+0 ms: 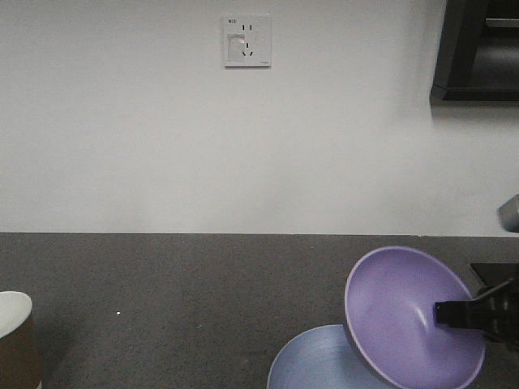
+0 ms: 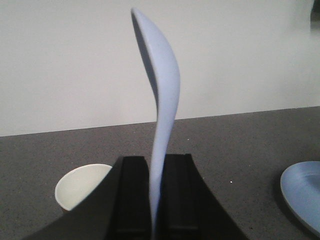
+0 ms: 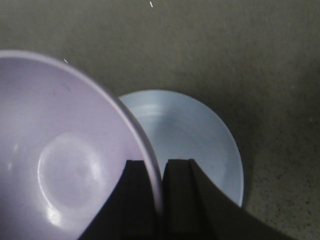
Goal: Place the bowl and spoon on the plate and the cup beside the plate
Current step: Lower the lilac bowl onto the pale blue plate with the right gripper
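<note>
Bare indoor room — white wall [image 1: 162,121], power socket [image 1: 246,40], grey tabletop [image 1: 178,308].

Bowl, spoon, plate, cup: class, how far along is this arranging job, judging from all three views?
Done: nothing is placed yet; the plate lies bare. In hand: the right end effector grips the bowl by its rim, tilted above the plate; the left end effector holds the spoon upright. Left: set bowl and spoon on the plate, then bring the cup, standing apart to the left, beside it.

Both clamped: left gripper [image 2: 156,167], right gripper [image 3: 156,170]
</note>
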Available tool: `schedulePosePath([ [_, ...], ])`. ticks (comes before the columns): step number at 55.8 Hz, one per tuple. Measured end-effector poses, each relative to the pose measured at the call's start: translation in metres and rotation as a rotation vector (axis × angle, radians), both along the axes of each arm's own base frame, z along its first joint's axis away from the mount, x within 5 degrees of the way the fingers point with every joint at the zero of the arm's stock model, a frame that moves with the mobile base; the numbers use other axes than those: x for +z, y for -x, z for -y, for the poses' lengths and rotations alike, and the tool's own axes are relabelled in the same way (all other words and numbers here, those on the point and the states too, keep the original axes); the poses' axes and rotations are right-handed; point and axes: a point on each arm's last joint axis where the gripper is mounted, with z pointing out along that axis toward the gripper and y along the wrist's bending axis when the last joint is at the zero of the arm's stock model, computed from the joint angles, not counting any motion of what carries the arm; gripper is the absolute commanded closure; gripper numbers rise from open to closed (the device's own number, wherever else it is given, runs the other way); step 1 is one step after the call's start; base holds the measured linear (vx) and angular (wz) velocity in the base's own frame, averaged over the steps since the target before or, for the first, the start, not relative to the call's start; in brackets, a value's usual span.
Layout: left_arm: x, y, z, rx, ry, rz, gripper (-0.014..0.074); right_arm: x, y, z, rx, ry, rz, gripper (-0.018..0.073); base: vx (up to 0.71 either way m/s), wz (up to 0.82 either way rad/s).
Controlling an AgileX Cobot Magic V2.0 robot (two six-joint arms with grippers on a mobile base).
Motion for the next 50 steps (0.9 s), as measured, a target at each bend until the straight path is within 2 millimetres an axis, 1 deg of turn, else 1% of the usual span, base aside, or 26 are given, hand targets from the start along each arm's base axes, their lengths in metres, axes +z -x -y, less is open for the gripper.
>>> schedulePosePath([
  [5,0.000,0.000,0.000,0.000,0.000,0.001,0.0599,-0.021,-0.027,-0.010,0.023,0.048,-0.117,0.0568,0.00,0.00],
  [9,0.000,0.000,0.000,0.000,0.000,0.001,0.0599,-0.037,-0.040,-0.023,0.053,0.064,-0.183,0.0568,0.00,0.00],
  [15,0.000,0.000,0.000,0.000,0.000,0.000,0.0599,-0.061,-0.055,-0.037,0.084,0.073,-0.263,0.0568,0.00,0.00],
  [20,0.000,0.000,0.000,-0.001,-0.001,-0.004,0.0599,-0.078,-0.063,-0.040,0.087,0.078,-0.307,0.0566,0.00,0.00],
  [21,-0.001,0.000,0.000,-0.001,-0.001,-0.007,0.0599,-0.087,-0.069,-0.040,0.075,0.085,-0.314,0.0561,0.00,0.00],
  [28,-0.001,0.000,0.000,-0.001,-0.002,-0.008,0.0599,-0.091,-0.074,-0.039,0.060,0.088,-0.302,0.0529,0.00,0.00],
  [32,-0.001,0.000,0.000,-0.002,-0.002,-0.008,0.0599,-0.092,-0.075,-0.039,0.056,0.089,-0.298,0.0482,0.00,0.00],
  [38,-0.001,0.000,0.000,-0.002,-0.002,-0.008,0.0599,-0.093,-0.076,-0.039,0.054,0.090,-0.296,0.0383,0.00,0.00],
  [43,-0.001,0.000,0.000,-0.002,-0.002,-0.010,0.0599,-0.093,-0.076,-0.039,0.054,0.089,-0.295,0.0278,0.00,0.00],
  [48,-0.001,0.000,0.000,-0.002,-0.003,-0.013,0.0599,-0.093,-0.076,-0.039,0.053,0.087,-0.296,0.0144,0.00,0.00],
  [50,-0.001,0.000,0.000,-0.003,-0.003,-0.015,0.0599,-0.093,-0.076,-0.039,0.052,0.087,-0.295,0.0105,0.00,0.00],
])
